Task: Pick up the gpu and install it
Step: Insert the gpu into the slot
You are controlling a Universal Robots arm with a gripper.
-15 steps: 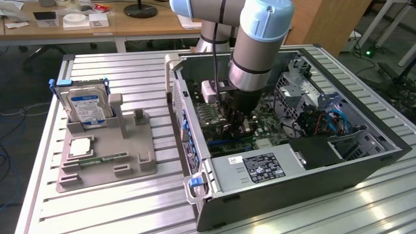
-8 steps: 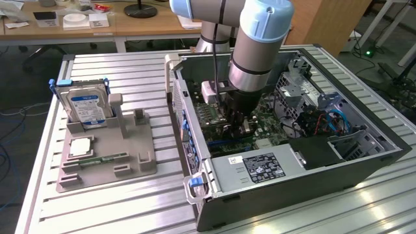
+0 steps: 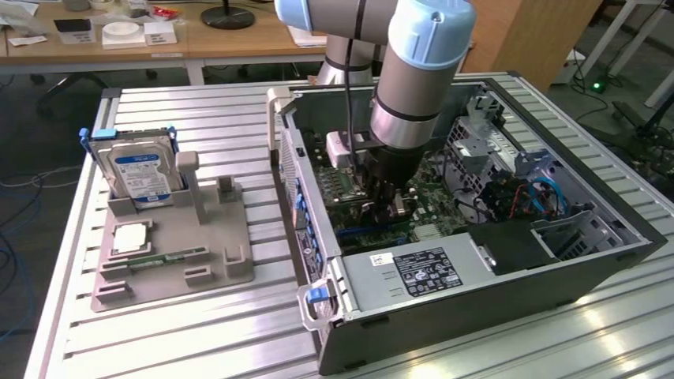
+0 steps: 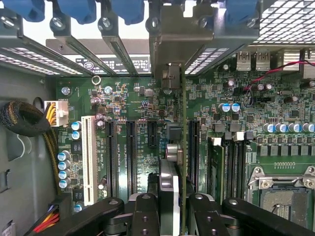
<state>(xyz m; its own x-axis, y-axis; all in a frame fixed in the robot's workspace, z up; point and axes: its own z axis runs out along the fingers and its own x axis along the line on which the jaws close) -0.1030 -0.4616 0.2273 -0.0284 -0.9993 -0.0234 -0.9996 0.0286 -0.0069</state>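
While the arm (image 3: 416, 71) reaches down into the open computer case (image 3: 589, 253), the hand (image 4: 172, 211) is clenched on the gpu (image 4: 169, 187). Two black fingers (image 4: 145, 211) press on the card, one on each side. The gpu stands on its thin edge, right over the green board (image 4: 128, 98) at the floor of the case. It runs along the long black slots (image 4: 131, 152), with a white slot (image 4: 89, 157) a little way off. Its silver bracket (image 4: 170, 44) is up against the back wall of the case, near the blue clips (image 4: 78, 10). I cannot tell if the card is pushed all the way into a slot.

Seen from the exterior view, the case lies open on the metal desk (image 3: 189, 339) at about three o'clock. The hand (image 3: 384, 201) is deep in the middle of it. A gray power box (image 3: 421, 272) with a black sticker sits at six o'clock from the hand. A gray holder (image 3: 211, 253) rests on the desk at nine o'clock from the case, well apart from the hand. A silver hard drive (image 3: 142, 174) with a blue label stands up in that holder at its eleven o'clock corner. A thin green memory stick (image 3: 163, 258) lies flat in the holder at six o'clock from the hard drive.
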